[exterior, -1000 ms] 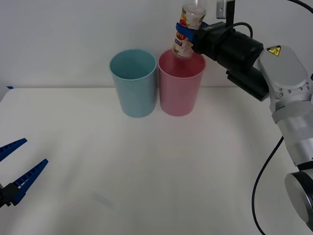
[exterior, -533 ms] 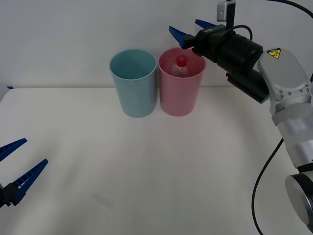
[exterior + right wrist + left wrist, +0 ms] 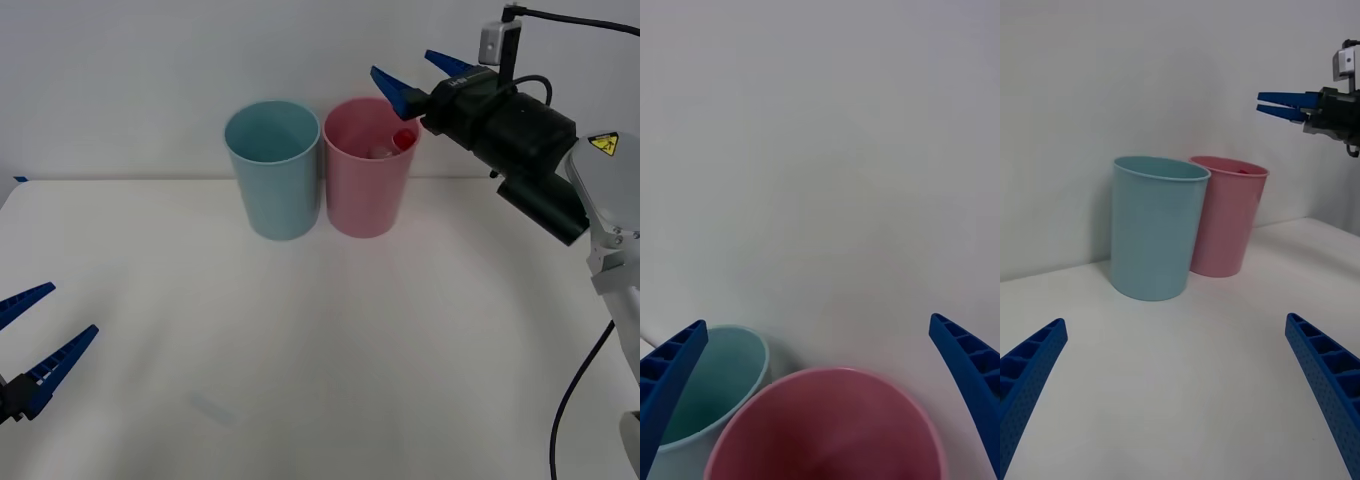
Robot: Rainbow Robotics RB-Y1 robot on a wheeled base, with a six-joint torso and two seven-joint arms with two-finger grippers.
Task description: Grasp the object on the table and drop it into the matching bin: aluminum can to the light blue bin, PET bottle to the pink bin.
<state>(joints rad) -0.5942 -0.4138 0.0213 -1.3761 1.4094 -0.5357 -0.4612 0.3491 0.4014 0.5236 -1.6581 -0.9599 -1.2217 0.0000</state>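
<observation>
Inside pink bin [image 3: 367, 190], red-capped PET bottle [image 3: 395, 144] lies tilted.

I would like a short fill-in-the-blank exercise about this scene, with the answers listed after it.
1. The bottle lies inside the ____ bin.
2. The light blue bin stands on the pink bin's ____ side in the front view.
3. The right end effector hovers above the pink bin with its fingers ____.
4. The left end effector waits well above the ____, also open.

Answers: pink; left; open; table
</observation>
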